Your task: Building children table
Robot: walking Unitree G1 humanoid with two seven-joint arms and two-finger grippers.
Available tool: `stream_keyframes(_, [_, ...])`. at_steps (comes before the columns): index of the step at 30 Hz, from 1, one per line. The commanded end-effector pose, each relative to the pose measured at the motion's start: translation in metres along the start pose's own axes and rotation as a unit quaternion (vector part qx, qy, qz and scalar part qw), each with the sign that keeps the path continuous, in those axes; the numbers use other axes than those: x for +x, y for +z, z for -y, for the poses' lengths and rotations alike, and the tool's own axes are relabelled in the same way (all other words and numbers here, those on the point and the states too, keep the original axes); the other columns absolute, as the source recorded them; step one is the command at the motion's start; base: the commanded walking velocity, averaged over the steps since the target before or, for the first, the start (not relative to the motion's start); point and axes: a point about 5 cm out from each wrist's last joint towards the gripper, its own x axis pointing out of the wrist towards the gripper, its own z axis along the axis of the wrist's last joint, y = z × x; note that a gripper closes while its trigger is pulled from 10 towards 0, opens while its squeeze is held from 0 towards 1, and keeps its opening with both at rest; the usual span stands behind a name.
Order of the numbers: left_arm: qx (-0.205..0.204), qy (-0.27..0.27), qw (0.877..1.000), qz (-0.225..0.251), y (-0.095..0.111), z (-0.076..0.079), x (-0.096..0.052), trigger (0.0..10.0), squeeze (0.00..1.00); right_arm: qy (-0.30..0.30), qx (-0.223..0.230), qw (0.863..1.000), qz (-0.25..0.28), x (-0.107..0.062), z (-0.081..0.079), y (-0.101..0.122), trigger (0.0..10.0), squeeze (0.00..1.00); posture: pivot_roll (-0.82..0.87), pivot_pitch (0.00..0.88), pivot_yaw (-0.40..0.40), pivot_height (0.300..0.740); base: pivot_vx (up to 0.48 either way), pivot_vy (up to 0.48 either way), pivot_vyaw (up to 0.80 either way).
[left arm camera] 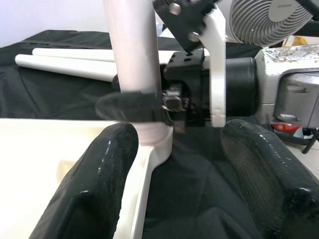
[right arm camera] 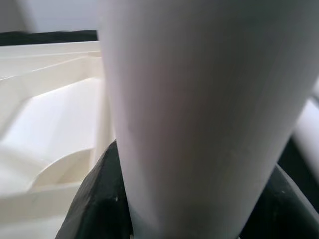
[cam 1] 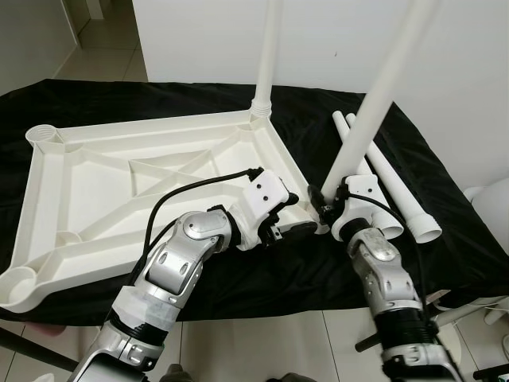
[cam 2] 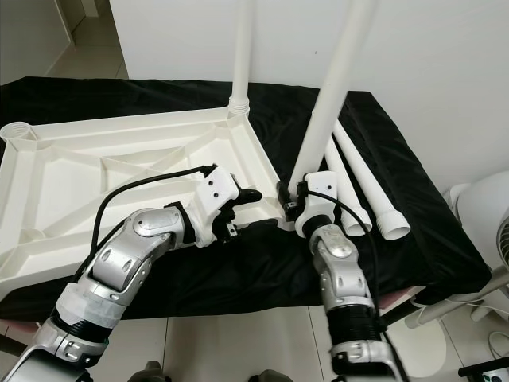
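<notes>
While the right gripper (cam 1: 324, 208) is pinched on the lower end of a white table leg (cam 1: 374, 111), black fingers (right arm camera: 102, 199) are seen pressed to either side of the tube in the right wrist view. The leg's foot is held at the near right corner socket (left arm camera: 155, 142) of the upturned white tabletop (cam 1: 119, 183); whether it is fully seated cannot be told. The left gripper (cam 1: 296, 229) is held just beside that corner, with its fingers (left arm camera: 102, 179) spread apart and nothing between them; one finger lies over the tabletop's edge, the other over the black cloth (cam 1: 445, 239).

Judgement on the step in hand: the leg is being fitted into the socket. For a good seat, the tube is best brought square to the socket before it is pressed down, since it is tilted now. The tabletop could be steadied by the left gripper so that the corner is not pushed away over the cloth.

Orientation: the held leg's long axis runs steeply upward from the socket, leaning to the right and away from the robot. A second leg (cam 1: 269, 56) is already stood upright in the far right corner. Two spare legs (cam 1: 390, 191) lie flat on the cloth-covered surface to the right, side by side, flared ends toward the robot.
</notes>
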Motion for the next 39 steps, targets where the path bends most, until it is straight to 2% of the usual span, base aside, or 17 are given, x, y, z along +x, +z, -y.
stream_keyframes(1, [0.0, 0.019, 1.0, 0.0, 0.0, 0.0, -0.001, 10.0, 0.0, -0.11, -0.014, 0.992, -0.051, -0.011, 0.02, -0.017, 10.0, 0.0, 0.07, 0.0, -0.075, 0.74, 0.0, 0.0, 0.0])
stream_keyframes(2, [0.0, 0.019, 1.0, 0.0, 0.0, 0.001, -0.001, 10.0, 0.0, -0.147, -0.019, 0.987, -0.061, -0.014, 0.02, -0.02, 10.0, 0.0, 0.07, 0.0, -0.075, 0.74, 0.0, 0.0, 0.0])
stream_keyframes(6, [0.0, 0.017, 1.0, -0.001, 0.0, 0.001, -0.001, 10.0, 0.0, -0.194, -0.006, 0.979, -0.063, -0.019, 0.009, -0.023, 10.0, 0.0, 0.07, 0.0, -0.073, 0.74, 0.0, 0.0, 0.0])
stream_keyframes(7, [0.0, 0.017, 1.0, -0.001, 0.001, 0.001, -0.001, 10.0, 0.0, -0.185, 0.008, 0.981, -0.058, -0.018, -0.003, -0.023, 10.0, 0.0, 0.07, 0.0, -0.071, 0.74, 0.0, 0.0, 0.0])
stream_keyframes(8, [0.0, 0.017, 1.0, -0.001, 0.001, 0.001, -0.001, 10.0, 0.0, -0.185, 0.008, 0.981, -0.058, -0.018, -0.003, -0.023, 10.0, 0.0, 0.07, 0.0, -0.071, 0.74, 0.0, 0.0, 0.0])
stream_keyframes(11, [0.001, 0.016, 1.0, -0.002, 0.001, 0.0, -0.001, 10.0, 0.0, -0.166, 0.039, 0.984, -0.05, -0.017, -0.022, -0.021, 10.0, 0.0, 0.07, 0.0, -0.069, 0.74, 0.0, 0.0, 0.0])
stream_keyframes(18, [0.002, 0.012, 1.0, -0.002, 0.001, 0.002, 0.0, 10.0, 0.0, -0.161, 0.04, 0.986, -0.029, -0.016, -0.018, -0.012, 10.0, 0.0, 0.07, 0.0, -0.071, 0.74, 0.0, 0.0, 0.0])
stream_keyframes(19, [0.002, 0.012, 1.0, -0.001, 0.001, 0.002, 0.0, 10.0, 0.0, -0.154, 0.043, 0.987, -0.022, -0.017, -0.017, -0.01, 10.0, 1.0, 0.07, 0.0, -0.072, 0.74, 0.0, 0.0, 0.0])
stream_keyframes(23, [0.002, 0.012, 1.0, -0.001, 0.001, 0.002, 0.0, 10.0, 0.0, -0.148, 0.047, 0.988, -0.014, -0.018, -0.015, -0.007, 10.0, 1.0, 0.07, 0.0, -0.073, 0.74, 0.0, 0.0, 0.0])
stream_keyframes(26, [0.001, 0.011, 1.0, -0.001, 0.001, 0.003, 0.0, 10.0, 0.0, -0.112, 0.06, 0.992, 0.0, -0.02, -0.013, -0.003, 10.0, 1.0, 0.06, 0.0, -0.071, 0.74, 0.0, 0.0, 0.0])
stream_keyframes(28, [0.002, 0.01, 1.0, -0.001, 0.001, 0.003, 0.0, 10.0, 0.0, -0.056, 0.063, 0.996, 0.008, -0.025, -0.007, 0.0, 10.0, 1.0, 0.06, 0.0, -0.071, 0.74, 0.0, 0.0, 0.0])
stream_keyframes(32, [0.003, 0.01, 1.0, -0.001, 0.001, 0.003, 0.0, 10.0, 0.0, -0.014, 0.051, 0.999, 0.009, -0.029, 0.001, 0.001, 10.0, 1.0, 0.06, 0.0, -0.072, 0.74, 0.0, 0.0, 0.0])
stream_keyframes(33, [0.003, 0.009, 1.0, -0.001, 0.002, 0.003, 0.0, 10.0, 0.0, 0.014, 0.035, 0.999, 0.005, -0.031, 0.005, 0.0, 10.0, 0.0, 0.06, 0.0, -0.072, 0.74, 0.0, 0.0, 0.0])
stream_keyframes(35, [0.003, 0.009, 1.0, -0.001, 0.002, 0.003, 0.0, 10.0, 0.0, 0.014, 0.035, 0.999, 0.005, -0.031, 0.005, 0.0, 10.0, 0.0, 0.06, 0.0, -0.072, 0.74, 0.0, 0.0, 0.0])
stream_keyframes(36, [0.003, 0.009, 1.0, 0.0, 0.002, 0.003, 0.001, 10.0, 0.0, 0.049, 0.013, 0.999, 0.003, -0.032, 0.008, 0.0, 10.0, 0.0, 0.05, 0.0, -0.07, 0.74, 0.0, 0.0, 0.0])
stream_keyframes(38, [0.003, 0.009, 1.0, 0.0, 0.002, 0.003, 0.001, 10.0, 0.0, 0.049, 0.013, 0.999, 0.003, -0.032, 0.008, 0.0, 10.0, 0.0, 0.05, 0.0, -0.07, 0.74, 0.0, 0.0, 0.0])
stream_keyframes(39, [0.002, 0.008, 1.0, 0.0, 0.002, 0.003, 0.001, 10.0, 0.0, 0.073, -0.003, 0.997, 0.0, -0.034, 0.01, -0.001, 10.0, 0.0, 0.05, 0.0, -0.068, 0.74, 0.0, 0.0, 0.0])
